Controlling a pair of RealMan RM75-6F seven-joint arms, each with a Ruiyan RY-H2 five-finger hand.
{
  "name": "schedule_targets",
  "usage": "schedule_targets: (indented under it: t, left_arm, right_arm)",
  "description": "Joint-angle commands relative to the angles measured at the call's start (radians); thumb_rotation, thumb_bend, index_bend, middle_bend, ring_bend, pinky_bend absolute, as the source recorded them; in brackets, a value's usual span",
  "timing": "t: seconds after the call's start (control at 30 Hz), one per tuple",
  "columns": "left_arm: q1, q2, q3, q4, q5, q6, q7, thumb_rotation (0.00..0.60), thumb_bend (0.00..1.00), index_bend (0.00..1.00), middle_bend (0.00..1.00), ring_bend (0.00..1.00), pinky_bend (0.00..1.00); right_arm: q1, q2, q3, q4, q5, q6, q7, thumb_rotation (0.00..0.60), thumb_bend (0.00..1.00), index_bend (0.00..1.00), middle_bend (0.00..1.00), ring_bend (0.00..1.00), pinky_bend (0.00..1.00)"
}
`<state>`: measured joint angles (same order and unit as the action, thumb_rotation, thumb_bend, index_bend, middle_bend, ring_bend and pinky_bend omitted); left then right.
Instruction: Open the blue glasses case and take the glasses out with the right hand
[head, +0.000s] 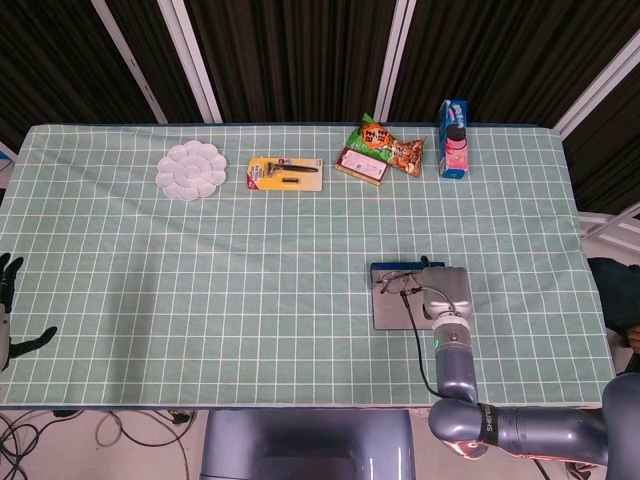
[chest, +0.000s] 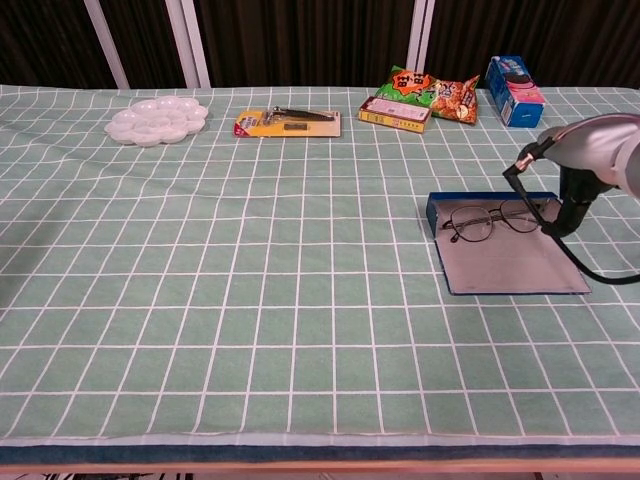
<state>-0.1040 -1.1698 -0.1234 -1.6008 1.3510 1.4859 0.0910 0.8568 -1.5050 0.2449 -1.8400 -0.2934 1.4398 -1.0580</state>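
Nearest us the counter (chest: 250, 380) lies bare toward its front edge. The blue glasses case (chest: 510, 262) lies open right of centre, the glasses (chest: 490, 222) at its far end. Our right hand (head: 445, 290) is over its right side; we cannot tell how its fingers lie. Our left hand (head: 10, 320), fingers apart, hangs off the left edge. A palette (chest: 157, 119), carded tool (chest: 287, 122), snack bags (chest: 420, 100) and carton (chest: 514, 90) line the far edge.

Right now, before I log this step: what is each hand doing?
Left hand: open, holding nothing, at the table's left edge.
Right hand: over the glasses; grip cannot be told.
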Motion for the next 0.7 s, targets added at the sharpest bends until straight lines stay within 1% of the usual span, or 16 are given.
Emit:
schedule_targets:
  t: [0.03, 0.17, 0.23, 0.3, 0.53, 0.7]
  left_arm:
    - [0.001, -0.006, 0.002, 0.008, 0.007, 0.008, 0.009, 0.600, 0.02, 0.00, 0.00, 0.00, 0.00]
    - [0.003, -0.012, 0.001, 0.018, 0.008, 0.016, 0.017, 0.600, 0.02, 0.00, 0.00, 0.00, 0.00]
    - [0.004, -0.015, 0.000, 0.023, 0.007, 0.019, 0.023, 0.600, 0.02, 0.00, 0.00, 0.00, 0.00]
    - [0.004, -0.018, 0.001, 0.030, 0.010, 0.023, 0.030, 0.600, 0.02, 0.00, 0.00, 0.00, 0.00]
    - [0.006, -0.036, 0.004, 0.069, 0.039, 0.049, 0.034, 0.600, 0.02, 0.00, 0.00, 0.00, 0.00]
    - [0.008, -0.049, 0.001, 0.094, 0.044, 0.062, 0.034, 0.600, 0.02, 0.00, 0.00, 0.00, 0.00]
  right_arm:
    - [-0.007, 0.023, 0.013, -0.011, -0.053, -0.011, 0.043, 0.600, 0.32, 0.22, 0.95, 0.99, 0.92]
    - [-0.009, 0.035, 0.034, 0.006, -0.073, -0.047, 0.086, 0.600, 0.30, 0.27, 0.96, 1.00, 0.93]
    - [-0.010, 0.040, 0.051, 0.020, -0.065, -0.074, 0.111, 0.600, 0.28, 0.33, 0.97, 1.00, 0.94]
    - [-0.010, 0.046, 0.071, 0.041, -0.052, -0.109, 0.139, 0.600, 0.28, 0.35, 0.98, 1.00, 0.94]
    - [-0.001, 0.072, 0.095, 0.100, -0.006, -0.243, 0.194, 0.600, 0.29, 0.36, 0.98, 1.00, 0.94]
    - [0.015, 0.075, 0.098, 0.152, 0.022, -0.311, 0.216, 0.600, 0.34, 0.37, 0.98, 1.00, 0.94]
